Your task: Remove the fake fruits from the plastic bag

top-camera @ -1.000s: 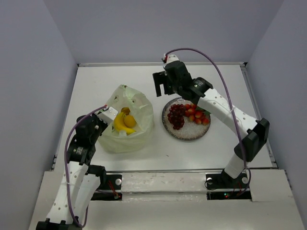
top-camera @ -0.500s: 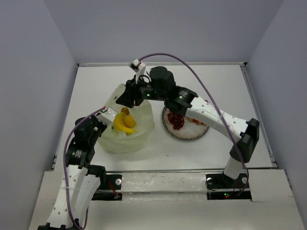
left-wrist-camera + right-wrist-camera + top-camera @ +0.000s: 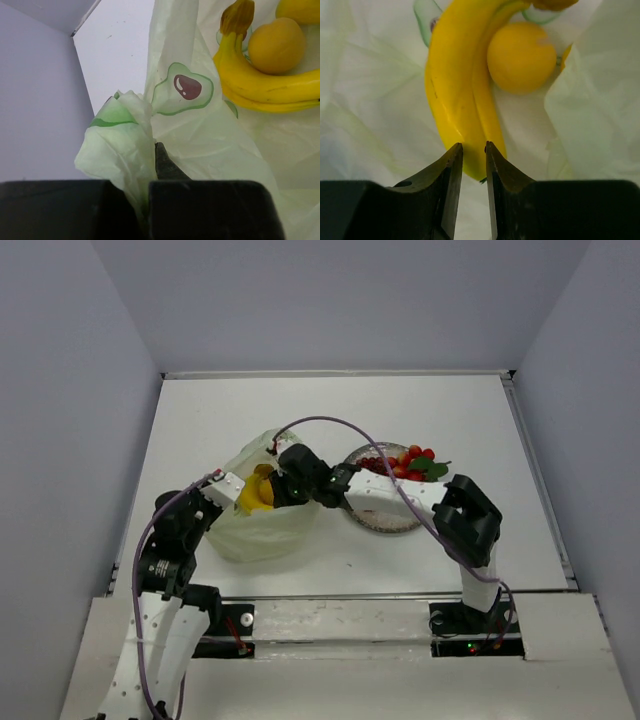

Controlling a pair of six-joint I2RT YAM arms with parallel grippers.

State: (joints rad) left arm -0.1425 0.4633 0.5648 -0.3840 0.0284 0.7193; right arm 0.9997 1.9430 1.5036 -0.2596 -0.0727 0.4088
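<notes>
The plastic bag [image 3: 262, 530] lies open at the left of the table, pale green and crinkly. Inside it lie two yellow bananas [image 3: 455, 95] with a small round yellow-orange fruit [image 3: 521, 57] against them. My right gripper [image 3: 474, 147] reaches down into the bag, its fingers part open above the near end of a banana. My left gripper [image 3: 152, 150] is shut on a bunched fold of the bag's rim [image 3: 125, 145] and holds it up. The bananas [image 3: 270, 87] and the round fruit [image 3: 276, 45] also show in the left wrist view. The red berry bunch [image 3: 412, 462] lies on the plate.
The speckled grey plate [image 3: 388, 520] stands right of the bag, and my right forearm crosses over it and covers part of it. Grey walls close the table on three sides. My arm bases stand at the near edge.
My right arm swung left from above the plate and dropped into the bag. Its jaws went from wide open to narrow above the banana's end. The left gripper kept its hold.
</notes>
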